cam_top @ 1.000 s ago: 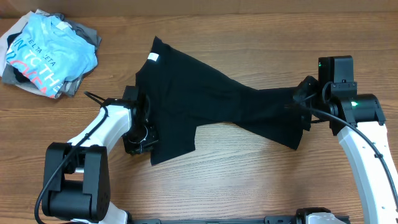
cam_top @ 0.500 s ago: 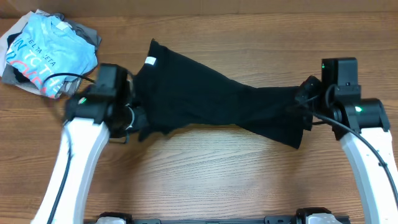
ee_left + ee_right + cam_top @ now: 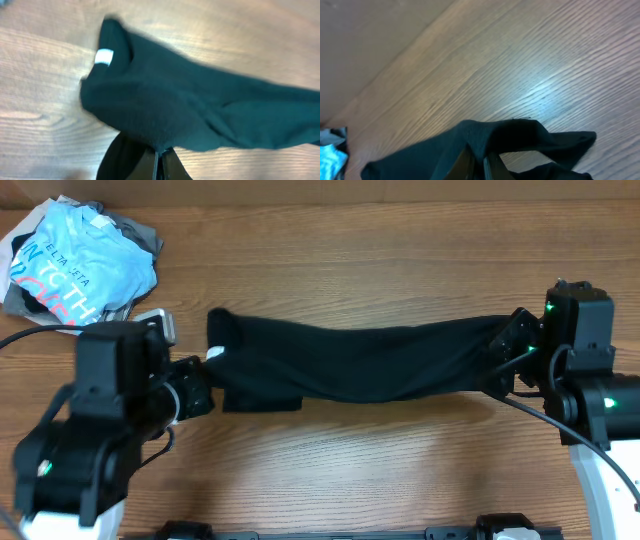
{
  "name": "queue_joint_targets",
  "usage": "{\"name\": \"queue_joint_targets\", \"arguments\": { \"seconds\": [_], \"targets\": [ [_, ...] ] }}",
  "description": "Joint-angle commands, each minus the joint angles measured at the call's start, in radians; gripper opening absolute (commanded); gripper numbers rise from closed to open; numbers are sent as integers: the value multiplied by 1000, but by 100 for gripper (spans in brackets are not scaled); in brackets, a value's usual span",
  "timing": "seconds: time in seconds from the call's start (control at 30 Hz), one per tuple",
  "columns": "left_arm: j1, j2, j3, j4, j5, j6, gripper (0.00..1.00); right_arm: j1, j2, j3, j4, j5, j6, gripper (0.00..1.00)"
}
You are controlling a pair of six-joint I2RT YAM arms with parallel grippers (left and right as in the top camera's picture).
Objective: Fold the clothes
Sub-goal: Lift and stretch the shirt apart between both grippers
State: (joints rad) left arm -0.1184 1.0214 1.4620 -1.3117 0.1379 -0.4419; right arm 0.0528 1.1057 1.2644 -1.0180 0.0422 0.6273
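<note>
The black shirt is stretching in a long band across the middle of the table, gripped at its 2 ends. The left gripper is pinching the end near the white label. The right gripper is clamping the opposite end. A pile is lying in the far left corner.

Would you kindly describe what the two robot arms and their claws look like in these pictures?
The left arm shows boxy black housings; the right arm adds a white rounded link and small green lights. Thin black cables loop beside both. The left claw and right claw have slim dark fingers.
</note>
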Motion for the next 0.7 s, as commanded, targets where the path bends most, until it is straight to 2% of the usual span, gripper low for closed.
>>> {"name": "queue_joint_targets", "arguments": {
  "seconds": [0.0,0.2,0.43,0.67],
  "targets": [
    [-6,-52,138,-32,-14,16,4,-4,-50,49,4,-39,-3,6],
    [-6,-58,356,-130,-14,14,4,-4,-95,92,-30,-48,6,4],
    [-6,-58,574,-176,-24,0,4,-3,-149,192,-95,-48,28,4],
    [-6,-58,710,-175,-153,-3,4,-4,-153,317,-151,-58,29,4]
  ]
}}
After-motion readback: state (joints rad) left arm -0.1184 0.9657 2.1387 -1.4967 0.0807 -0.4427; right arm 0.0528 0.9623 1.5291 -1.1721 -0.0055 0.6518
